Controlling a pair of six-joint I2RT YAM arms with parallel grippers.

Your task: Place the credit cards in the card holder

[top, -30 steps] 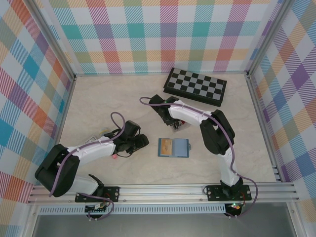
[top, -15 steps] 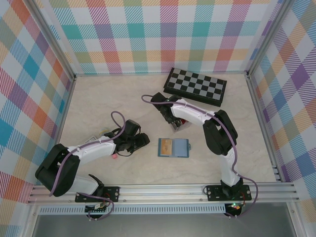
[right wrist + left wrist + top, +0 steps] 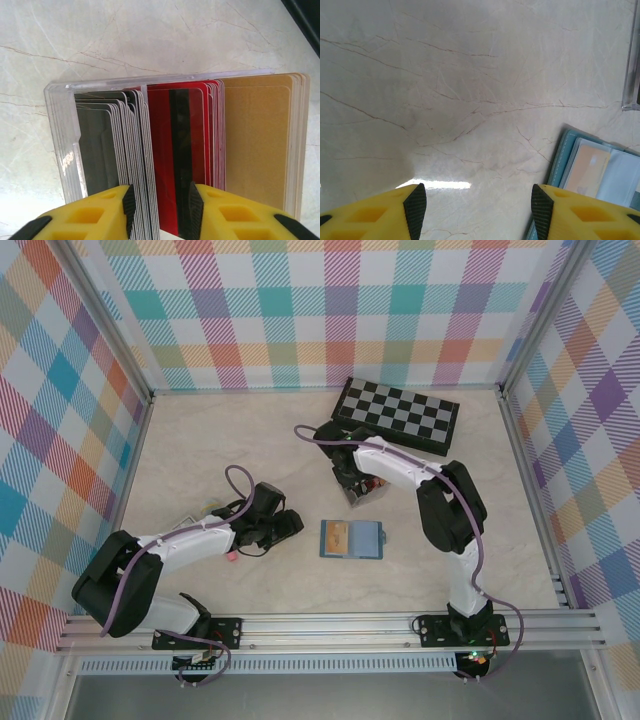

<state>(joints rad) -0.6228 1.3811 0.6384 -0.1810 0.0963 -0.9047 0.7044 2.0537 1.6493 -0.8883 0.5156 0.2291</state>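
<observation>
Your right jaws are straddling thin red plastic cards [image 3: 159,140]; whether they are gripping, you cannot tell. Your left jaws are hanging open beside the teal folding wallet [image 3: 620,175].

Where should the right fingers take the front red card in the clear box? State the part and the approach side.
Probably its near edge, from the open side where the right fingers hang. The red card fronts its stack, packed between dark cards and tan cards; the clear box walls the far end, leaving that edge free.
</observation>
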